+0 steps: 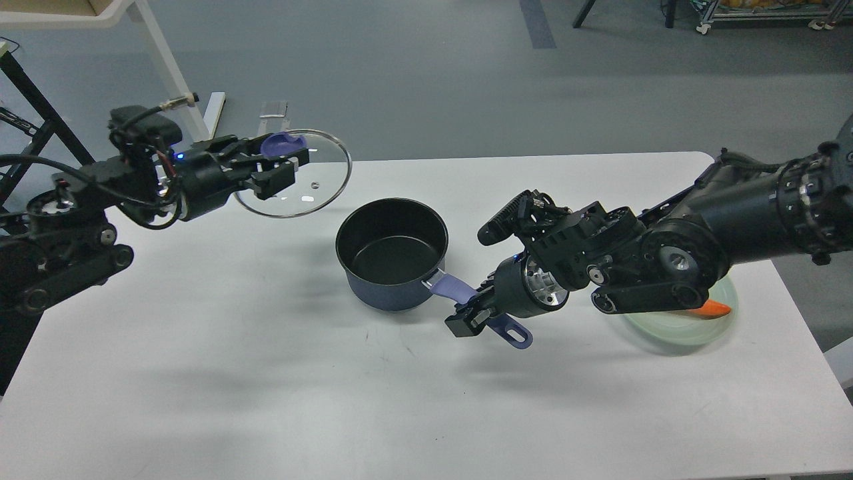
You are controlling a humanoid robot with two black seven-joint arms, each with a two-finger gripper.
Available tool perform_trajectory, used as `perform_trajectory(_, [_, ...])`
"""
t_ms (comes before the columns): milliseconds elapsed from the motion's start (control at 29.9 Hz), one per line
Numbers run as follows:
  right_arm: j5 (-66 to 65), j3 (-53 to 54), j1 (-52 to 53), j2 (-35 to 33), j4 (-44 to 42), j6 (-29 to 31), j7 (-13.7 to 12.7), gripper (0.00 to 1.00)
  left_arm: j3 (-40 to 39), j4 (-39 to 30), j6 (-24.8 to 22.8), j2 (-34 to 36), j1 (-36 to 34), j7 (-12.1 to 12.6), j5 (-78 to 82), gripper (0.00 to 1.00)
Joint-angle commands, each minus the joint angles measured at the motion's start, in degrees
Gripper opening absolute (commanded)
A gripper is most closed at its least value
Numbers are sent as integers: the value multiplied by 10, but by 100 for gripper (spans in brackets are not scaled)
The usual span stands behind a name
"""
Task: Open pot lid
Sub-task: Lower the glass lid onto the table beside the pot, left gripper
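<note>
The dark navy pot (392, 253) stands uncovered in the middle of the white table (266, 373), its black inside showing. Its lavender handle (454, 290) points toward the front right. My right gripper (474, 315) is shut on that handle. My left gripper (280, 160) is shut on the purple-blue knob of the glass lid (313, 180) and holds the lid in the air, up and to the left of the pot, over the table's back left part.
A pale green plate (693, 327) with an orange carrot-like piece (716, 309) lies at the right, partly under my right arm. A white table leg (166, 73) and a black frame (33, 113) stand on the floor behind the table's left end.
</note>
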Motion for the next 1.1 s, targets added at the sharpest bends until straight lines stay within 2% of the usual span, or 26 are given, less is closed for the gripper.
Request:
perform_trajectory(0, [0,1,0,0,0,0,0,18,9,5,7,34,45,-17,-3,48])
perform_trajectory(100, [0,1,1,0,0,0,0,18,9,34,19,38,84,-24,-4,48])
perform_trajectory(234, [-1,1,1,0,0,0,0,18,10,91,45,29,126,-46,-3,48])
perform_trajectory(502, [-1,1,1,-1,1,0,0,18,10,145,53,-11,162,-50,-15,49])
perform_trajectory(870, [-1,0,1,-1,1,0,0,18,10,149,53,-22,180,-52,-16,51])
perform_trajectory(1003, [-1,0,0,-1,0,0,0,18,10,149,53,-22,181,-53,-16,58])
perform_trajectory(1070, [-1,0,0,-1,0,1,0,18,10,148,53,-22,181,-53,-16,66])
